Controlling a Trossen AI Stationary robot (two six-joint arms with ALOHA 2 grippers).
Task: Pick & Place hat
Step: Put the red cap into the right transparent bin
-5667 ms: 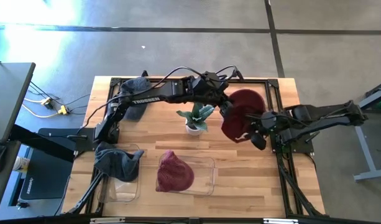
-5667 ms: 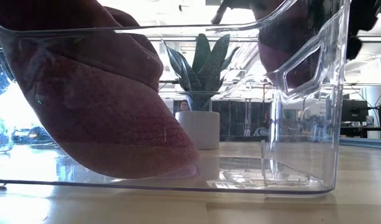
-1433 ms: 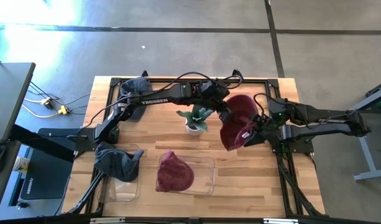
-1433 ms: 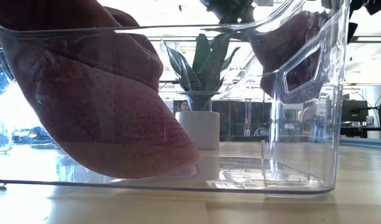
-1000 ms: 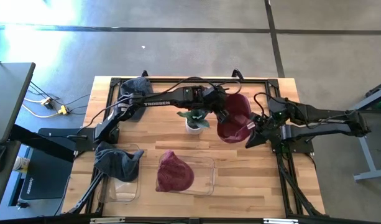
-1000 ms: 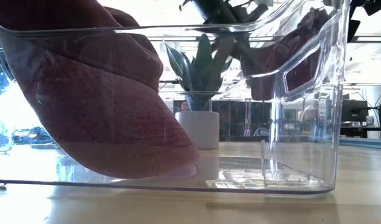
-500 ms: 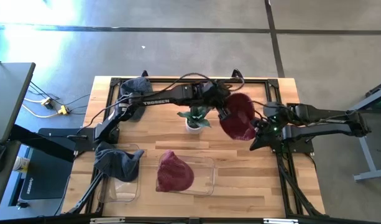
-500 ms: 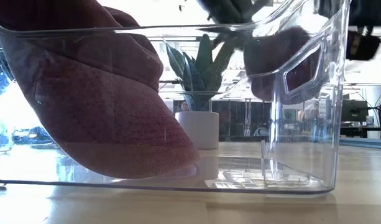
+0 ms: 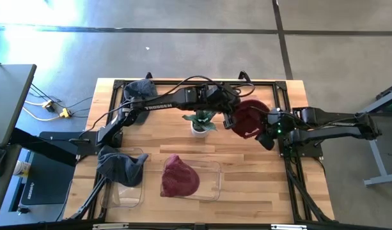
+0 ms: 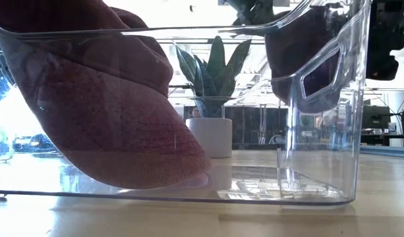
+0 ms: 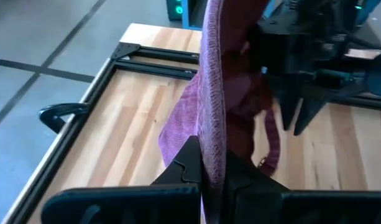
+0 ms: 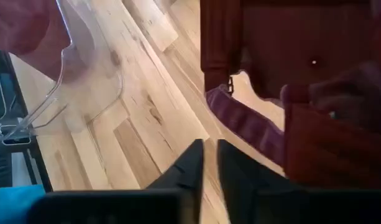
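Two clear bins sit along the near edge of the desk [image 9: 247, 185]. The larger bin [image 9: 211, 182] holds a maroon hat [image 9: 180, 177], and the smaller bin [image 9: 133, 191] to its left has a grey hat [image 9: 117, 166] draped over its rim. My guess is these are the drop-off points, so there is room in the larger bin beside the hat already there.

Farther back, near the middle of the desk, a small potted plant [image 9: 199, 122] stands in a white pot. You will probably have to route around or over it.

Right of the plant, the second maroon hat [image 9: 250, 117] hangs in the air above the desk. The left pincer [image 11: 212, 165] is clamped on its fabric edge, which runs up between the fingers, so the hat dangles below the grip with its strap loose. The right pincer [image 12: 210, 149] sits just beside the hat on its right. Its fingers are nearly together, with a slim gap and nothing between them. The strap hangs just past the tips. It looks like a hand-over or a steadying move, and the left arm is carrying the whole load.

At the far left corner another grey hat [image 9: 139, 87] lies on the desk.

You can read TROSSEN [image 9: 158, 104] in white along the left arm's link. I can read no other writing.
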